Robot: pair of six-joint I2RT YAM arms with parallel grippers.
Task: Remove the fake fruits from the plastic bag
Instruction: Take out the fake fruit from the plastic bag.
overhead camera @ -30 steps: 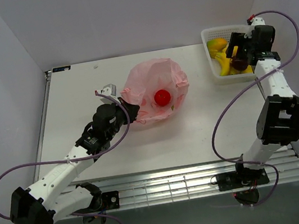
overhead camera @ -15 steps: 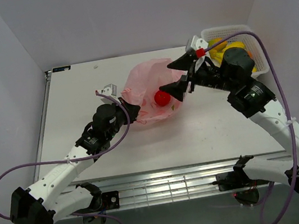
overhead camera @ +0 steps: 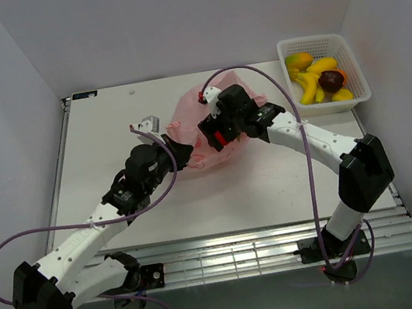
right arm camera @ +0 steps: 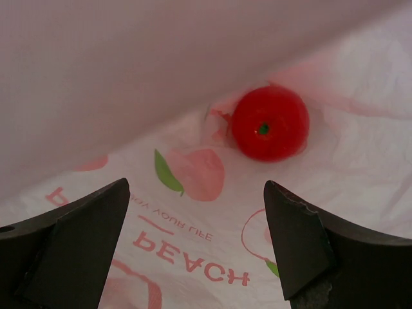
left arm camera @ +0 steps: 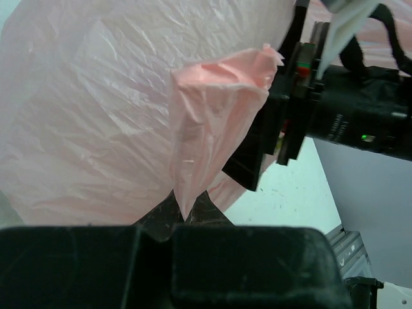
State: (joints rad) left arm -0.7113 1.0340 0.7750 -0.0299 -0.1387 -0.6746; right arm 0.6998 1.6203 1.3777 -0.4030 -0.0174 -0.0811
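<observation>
Basket [overhead camera: 311, 39] is holding fruits [overhead camera: 312, 79]; red apple [right arm camera: 270, 123] is lying in plastic bag [overhead camera: 184, 115], left gripper [left arm camera: 187, 212] clenching its edge, right gripper [right arm camera: 195, 193] released above.

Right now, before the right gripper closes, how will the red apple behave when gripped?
The red apple looks round and glossy, so it may slip or roll out of the open right gripper. It rests on the thin, crinkled plastic bag, which would probably slide under a push. Being small, it seems light.
</observation>
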